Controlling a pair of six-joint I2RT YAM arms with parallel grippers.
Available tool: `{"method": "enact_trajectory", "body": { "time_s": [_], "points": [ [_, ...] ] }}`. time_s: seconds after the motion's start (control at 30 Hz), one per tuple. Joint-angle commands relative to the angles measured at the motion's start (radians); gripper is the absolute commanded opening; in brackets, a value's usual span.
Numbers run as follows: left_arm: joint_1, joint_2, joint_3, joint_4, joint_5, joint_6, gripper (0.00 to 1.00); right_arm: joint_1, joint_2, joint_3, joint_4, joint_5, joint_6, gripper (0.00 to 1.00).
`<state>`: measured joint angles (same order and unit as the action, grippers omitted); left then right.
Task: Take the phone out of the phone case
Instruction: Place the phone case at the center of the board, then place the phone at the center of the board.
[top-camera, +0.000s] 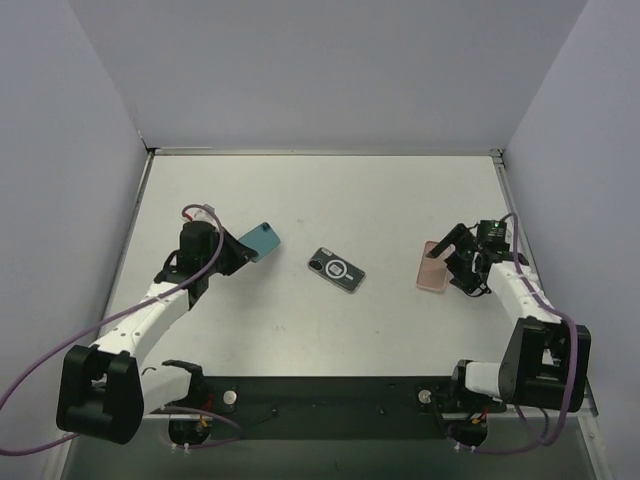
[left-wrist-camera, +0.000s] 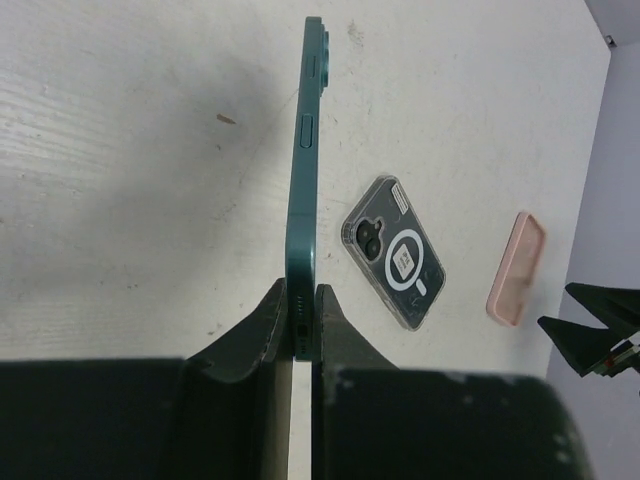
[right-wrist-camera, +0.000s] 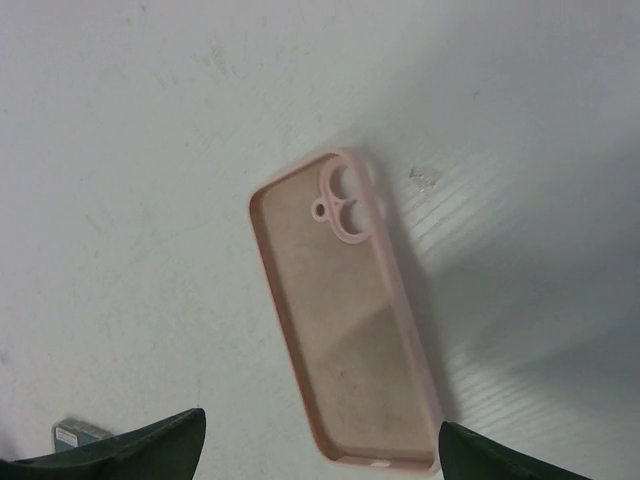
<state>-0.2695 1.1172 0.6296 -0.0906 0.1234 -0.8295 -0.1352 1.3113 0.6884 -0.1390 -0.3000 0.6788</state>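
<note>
My left gripper (top-camera: 238, 253) is shut on a teal phone (top-camera: 260, 240), holding it on edge above the table; in the left wrist view the phone (left-wrist-camera: 305, 170) is pinched by its bottom end between my fingers (left-wrist-camera: 265, 325). An empty pink phone case (top-camera: 433, 266) lies open side up on the table at the right, and also shows in the right wrist view (right-wrist-camera: 345, 315). My right gripper (top-camera: 462, 262) is open and hovers just over the case, its fingertips (right-wrist-camera: 150, 440) spread wide on either side of the case's near end.
A second phone in a clear case with a white ring (top-camera: 336, 269) lies flat at the table's middle, also seen in the left wrist view (left-wrist-camera: 395, 252). White walls enclose the table on three sides.
</note>
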Motion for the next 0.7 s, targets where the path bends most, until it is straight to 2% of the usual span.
{"method": "enact_trajectory", "body": {
  "time_s": [0.0,0.13,0.23,0.27,0.4,0.47,0.67],
  "points": [
    [0.119,0.065,0.005,0.195,0.220,-0.043,0.00,-0.009,-0.112,0.005,-0.108,0.168,-0.038,0.93],
    [0.206,0.142,0.021,0.251,0.315,-0.046,0.00,0.020,-0.168,0.010,-0.146,0.225,-0.100,0.94],
    [0.233,0.213,0.034,0.318,0.326,-0.042,0.00,0.162,-0.124,0.058,-0.172,0.231,-0.192,0.94],
    [0.236,0.237,0.045,0.325,0.332,-0.040,0.00,0.249,-0.110,0.069,-0.168,0.217,-0.212,0.94],
    [0.239,0.402,0.087,0.386,0.390,-0.040,0.00,0.423,0.023,0.147,-0.140,0.173,-0.272,0.96],
    [0.239,0.450,0.081,0.474,0.427,-0.072,0.00,0.457,0.089,0.210,-0.133,0.135,-0.271,0.97],
    [0.245,0.576,0.097,0.551,0.433,-0.112,0.00,0.549,0.327,0.394,-0.119,0.063,-0.295,0.99]
  ]
}}
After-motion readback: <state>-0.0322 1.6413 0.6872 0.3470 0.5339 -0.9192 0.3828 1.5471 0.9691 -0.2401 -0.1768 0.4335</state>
